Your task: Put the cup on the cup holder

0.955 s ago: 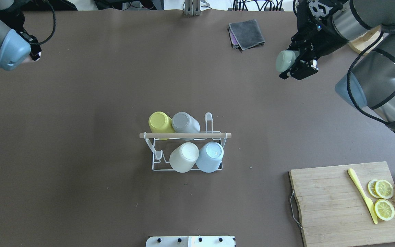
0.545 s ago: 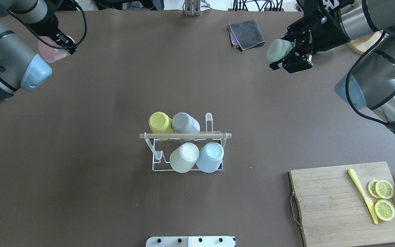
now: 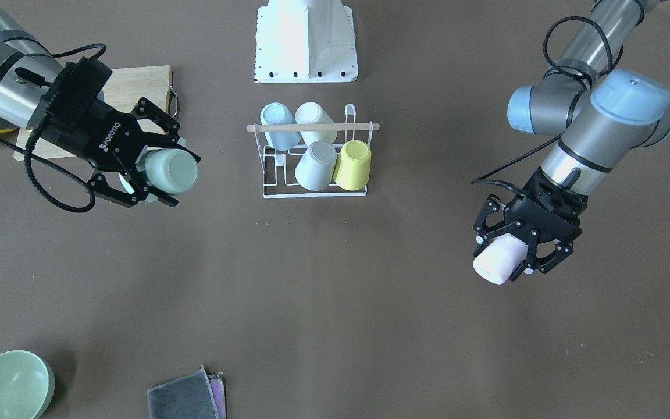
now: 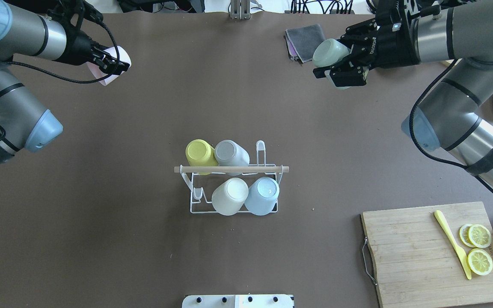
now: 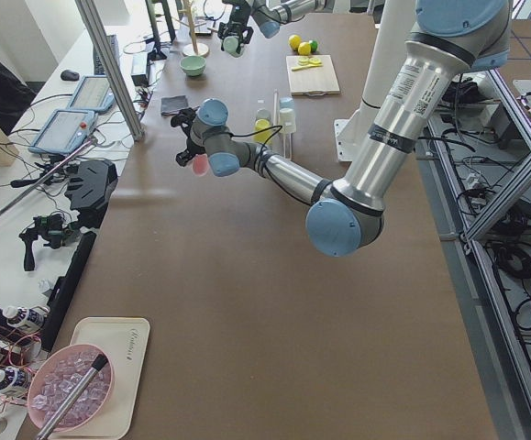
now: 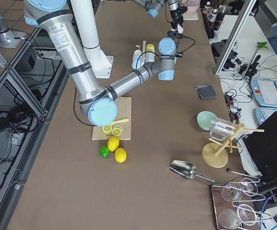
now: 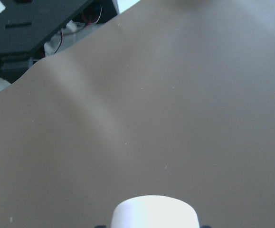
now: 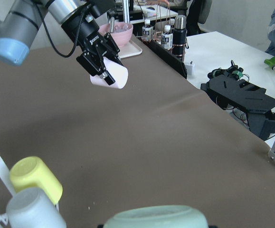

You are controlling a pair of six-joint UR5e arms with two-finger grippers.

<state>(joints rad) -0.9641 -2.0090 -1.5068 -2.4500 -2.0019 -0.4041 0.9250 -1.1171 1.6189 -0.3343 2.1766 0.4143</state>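
Observation:
The white wire cup holder [image 4: 229, 169] stands mid-table with a wooden rod across its top; it also shows in the front view [image 3: 312, 127]. Yellow [image 4: 199, 153], grey, white and light-blue cups sit upside down on its pegs. Its far-right peg [image 4: 260, 150] and near-left peg are bare. My left gripper [image 4: 114, 66] is shut on a pink cup [image 3: 496, 261], held in the air at the far left. My right gripper [image 4: 336, 64] is shut on a pale green cup [image 3: 171, 171], held in the air at the far right. Both cups are well away from the holder.
A folded grey cloth [image 4: 304, 40] lies at the far side, just beside the right gripper. A wooden cutting board [image 4: 426, 256] with lemon slices and a yellow knife sits near right, whole lemons beside it. A green bowl [image 3: 6, 384] stands at the far right corner.
My left gripper has swung to the right into view with the pink cup. My right gripper has moved left and farther away with the green cup. The holder and its cups have not moved.

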